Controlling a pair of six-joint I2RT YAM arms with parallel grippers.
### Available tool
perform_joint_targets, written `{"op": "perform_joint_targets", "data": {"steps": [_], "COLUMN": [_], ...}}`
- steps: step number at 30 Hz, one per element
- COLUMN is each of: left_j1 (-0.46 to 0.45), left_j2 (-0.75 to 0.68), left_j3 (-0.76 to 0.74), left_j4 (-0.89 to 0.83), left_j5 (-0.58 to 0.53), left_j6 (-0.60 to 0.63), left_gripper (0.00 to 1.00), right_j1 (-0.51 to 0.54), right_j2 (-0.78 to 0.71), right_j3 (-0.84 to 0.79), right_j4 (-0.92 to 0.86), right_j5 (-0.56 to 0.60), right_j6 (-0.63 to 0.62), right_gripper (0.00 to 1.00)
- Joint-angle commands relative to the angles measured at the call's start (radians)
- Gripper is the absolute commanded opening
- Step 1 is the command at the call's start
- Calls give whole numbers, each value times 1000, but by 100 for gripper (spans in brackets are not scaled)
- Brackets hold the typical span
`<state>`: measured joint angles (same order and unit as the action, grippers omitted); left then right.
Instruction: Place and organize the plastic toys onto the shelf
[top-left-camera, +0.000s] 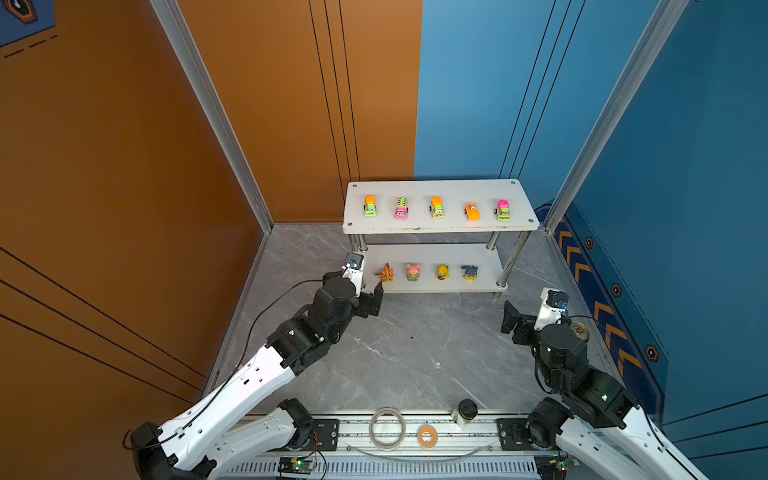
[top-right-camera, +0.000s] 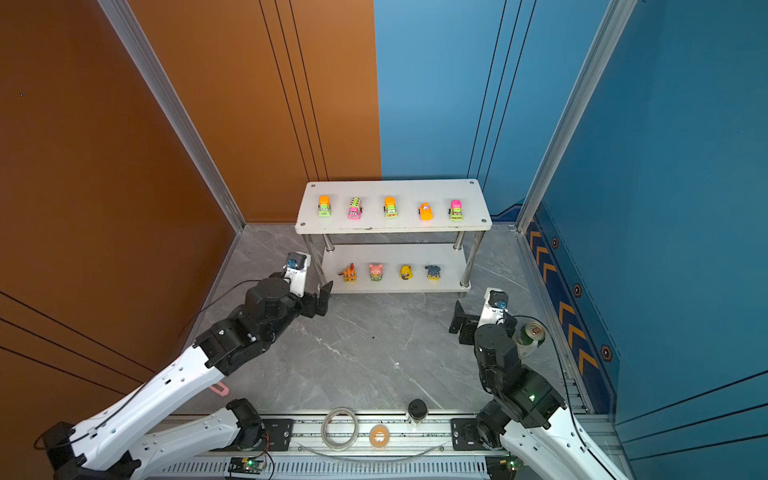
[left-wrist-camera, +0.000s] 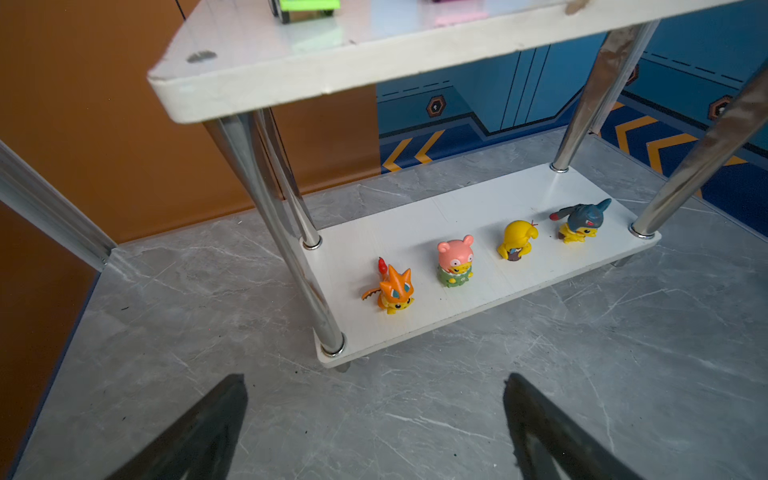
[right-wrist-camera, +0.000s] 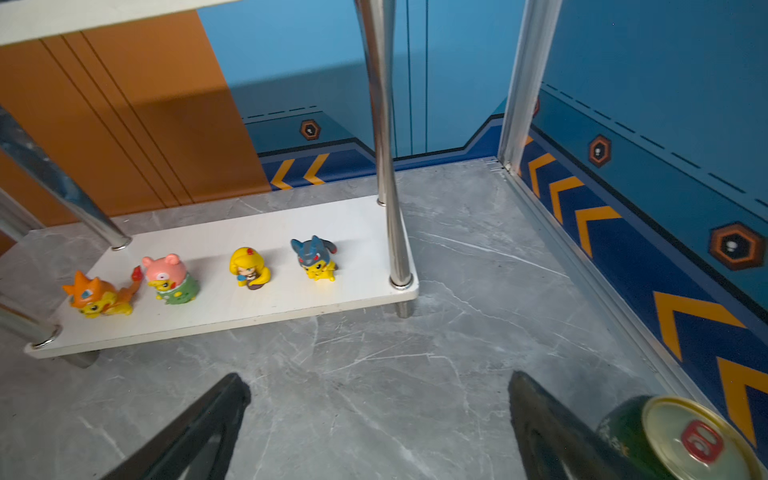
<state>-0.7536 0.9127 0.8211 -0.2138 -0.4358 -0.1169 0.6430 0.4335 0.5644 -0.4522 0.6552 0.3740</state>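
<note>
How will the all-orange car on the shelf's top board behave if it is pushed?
The orange car seems to stand on small wheels, so it would probably roll, not slide. It looks like moulded plastic: likely light and stiff. The shelf has no rim, so a hard push might send it off.

shelf (top-left-camera: 440, 227) stands on grey floor (top-left-camera: 415, 353) | top board (top-left-camera: 457, 191): five cars (top-left-camera: 436, 207) in one row, apart | bottom board (top-left-camera: 486, 259): four figurines (top-left-camera: 413, 272) in one row, near front edge | floor: can (top-right-camera: 530, 338) right of shelf, apart
</note>
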Motion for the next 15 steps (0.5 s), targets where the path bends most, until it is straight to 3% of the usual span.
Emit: {"op": "perform_joint_targets", "data": {"steps": [1, 5, 8, 11, 13, 15], "left_j1": [-31, -40, -35, -24, -9, 18], "left_j2": [-59, -176, -274, -371, -441, -504], "left_j3": [-157, -376, -490, -519, -552, -597], "left_j4": [179, 312, 284, 180, 206, 262], "left_j5": [-34, -179, -239, -280, -343, -337], "left_j6": [37, 76, 105, 99, 150, 214], "left_gripper": [98, 98, 98, 98, 98, 98], "right_j1": [-10, -28, -31, -48, -62, -82], "right_j2": [-15, 17, 18, 16, 15, 26], "right_j3": [-59, -112, -189, -222, -247, -280], "right_j4": [-42, -16, 121, 208, 281, 382], "right_j5": [120, 145, 98, 103, 63, 30], "right_j6": [41, 30, -99, -152, -219, -292], "right_gripper": [100, 100, 100, 100, 100, 100]}}
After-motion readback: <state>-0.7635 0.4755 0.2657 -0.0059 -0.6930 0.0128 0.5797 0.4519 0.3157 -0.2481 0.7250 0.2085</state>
